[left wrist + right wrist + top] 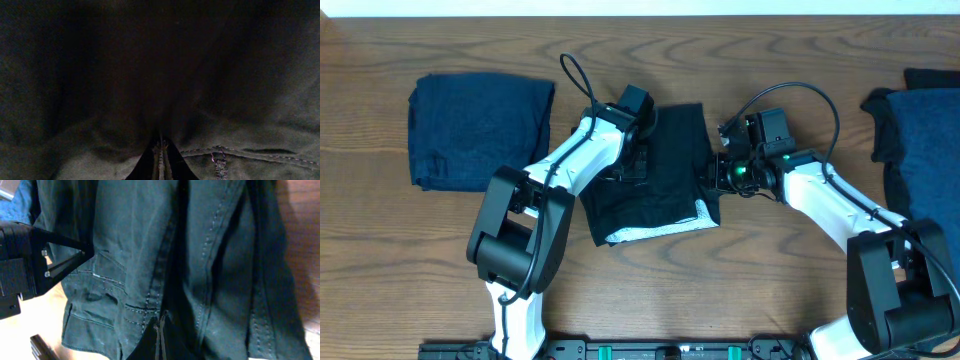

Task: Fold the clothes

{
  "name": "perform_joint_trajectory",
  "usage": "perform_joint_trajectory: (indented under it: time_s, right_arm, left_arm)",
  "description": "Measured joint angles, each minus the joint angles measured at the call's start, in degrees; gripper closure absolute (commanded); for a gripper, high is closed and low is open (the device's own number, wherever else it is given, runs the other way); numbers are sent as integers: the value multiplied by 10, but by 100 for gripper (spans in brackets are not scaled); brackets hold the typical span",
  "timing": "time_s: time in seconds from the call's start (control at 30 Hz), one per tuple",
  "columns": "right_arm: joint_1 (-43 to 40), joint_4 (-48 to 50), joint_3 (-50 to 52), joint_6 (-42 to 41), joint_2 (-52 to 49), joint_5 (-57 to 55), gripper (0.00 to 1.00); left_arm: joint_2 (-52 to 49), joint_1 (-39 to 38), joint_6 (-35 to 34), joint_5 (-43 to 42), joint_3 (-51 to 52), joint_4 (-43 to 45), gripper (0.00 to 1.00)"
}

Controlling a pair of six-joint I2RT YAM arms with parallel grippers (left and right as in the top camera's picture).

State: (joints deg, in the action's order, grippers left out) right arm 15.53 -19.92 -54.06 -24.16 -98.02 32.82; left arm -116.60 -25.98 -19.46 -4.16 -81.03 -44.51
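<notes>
While left pincer (160,147) and right pincer (159,326) clench black garment (670,150), folded navy garment (480,130) apart

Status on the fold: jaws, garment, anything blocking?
Left gripper and right gripper shut on black garment, opposite sides. Pale inner edge showing. Folded navy garment and navy pile sit clear.

Black garment (672,165) ctr, rumpled; navy garment (480,130) folded, L.

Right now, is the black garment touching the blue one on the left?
No, bare table separates the black garment from the blue one.
</notes>
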Motion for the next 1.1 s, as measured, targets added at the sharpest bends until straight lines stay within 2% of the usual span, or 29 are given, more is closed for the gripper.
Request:
perform_joint_trajectory:
  time_s: [0.5,0.77,1.1]
  right_arm:
    - [70,-4,9,-45,0,-77,99]
    - [72,13,55,-71,0,-126,99]
    - [65,31,69,-114,0,-126,99]
  left_arm:
    - [0,0,0,0,0,0,94]
    - [0,0,0,-2,0,0,94]
    - [0,0,1,-2,0,-2,94]
